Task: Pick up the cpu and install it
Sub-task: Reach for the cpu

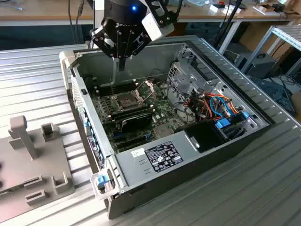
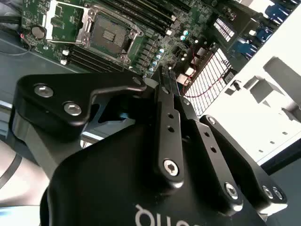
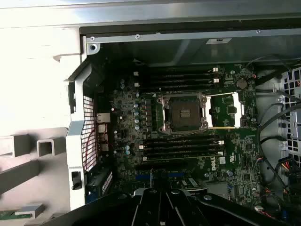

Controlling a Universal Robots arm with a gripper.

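My gripper hangs high over the open computer case, and its black fingers are pressed together. I cannot tell whether anything thin is pinched between them. The cpu is out of view or hidden. The dark square socket lies bare on the green motherboard. Its hinged metal frame is swung open to one side. In the first wrist view the gripper sits over the expansion slots, short of the socket.
A bank of long black memory slots lies just in front of the socket. A metal drive cage and coloured cables fill the case on the exterior view's right. A grey fixture with posts stands on the exterior view's left.
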